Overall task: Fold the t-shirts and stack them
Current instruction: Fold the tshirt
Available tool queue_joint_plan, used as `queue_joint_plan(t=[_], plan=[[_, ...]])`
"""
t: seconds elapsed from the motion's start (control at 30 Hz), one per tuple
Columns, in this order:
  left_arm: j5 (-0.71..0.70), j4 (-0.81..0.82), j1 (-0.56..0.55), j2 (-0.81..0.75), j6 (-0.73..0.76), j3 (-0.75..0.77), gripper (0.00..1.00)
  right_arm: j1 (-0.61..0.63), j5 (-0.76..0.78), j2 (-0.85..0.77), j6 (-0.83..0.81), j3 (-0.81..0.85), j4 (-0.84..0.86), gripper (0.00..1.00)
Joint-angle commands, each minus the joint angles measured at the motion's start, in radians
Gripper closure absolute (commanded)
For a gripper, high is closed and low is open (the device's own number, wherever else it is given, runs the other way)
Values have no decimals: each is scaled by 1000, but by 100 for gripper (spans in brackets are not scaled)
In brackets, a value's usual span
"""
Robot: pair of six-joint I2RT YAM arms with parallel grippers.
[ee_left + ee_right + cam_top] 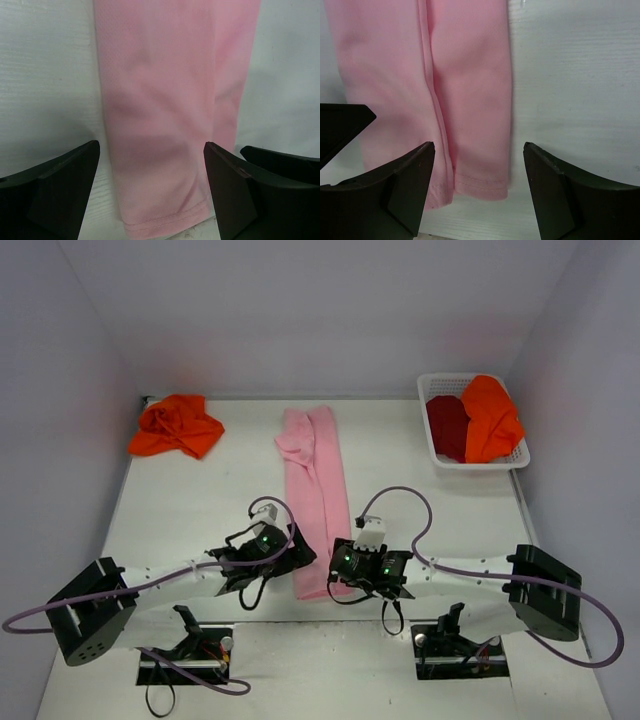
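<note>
Tee (pink) lies folded lengthwise on tbl.

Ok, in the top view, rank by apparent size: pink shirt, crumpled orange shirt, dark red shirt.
1. pink shirt
2. crumpled orange shirt
3. dark red shirt, partly hidden in the basket, so only its visible part counts

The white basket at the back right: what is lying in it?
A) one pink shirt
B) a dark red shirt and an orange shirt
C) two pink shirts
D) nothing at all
B: the white basket holds a dark red shirt with an orange shirt beside it, while the only pink shirt lies on the table.
</note>
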Motion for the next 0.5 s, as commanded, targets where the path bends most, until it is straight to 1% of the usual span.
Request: queue_joint_plan(t=[0.0,0.2,0.47], plan=[[-51,37,-32,-36,-56,-6,20,21,39,-5,57,-9,7,32],[-79,18,-75,-84,-92,-45,20,41,41,0,85,-10,8,32],[-100,-11,-99,-163,-131,-102,20,64,47,49,99,17,7,32]])
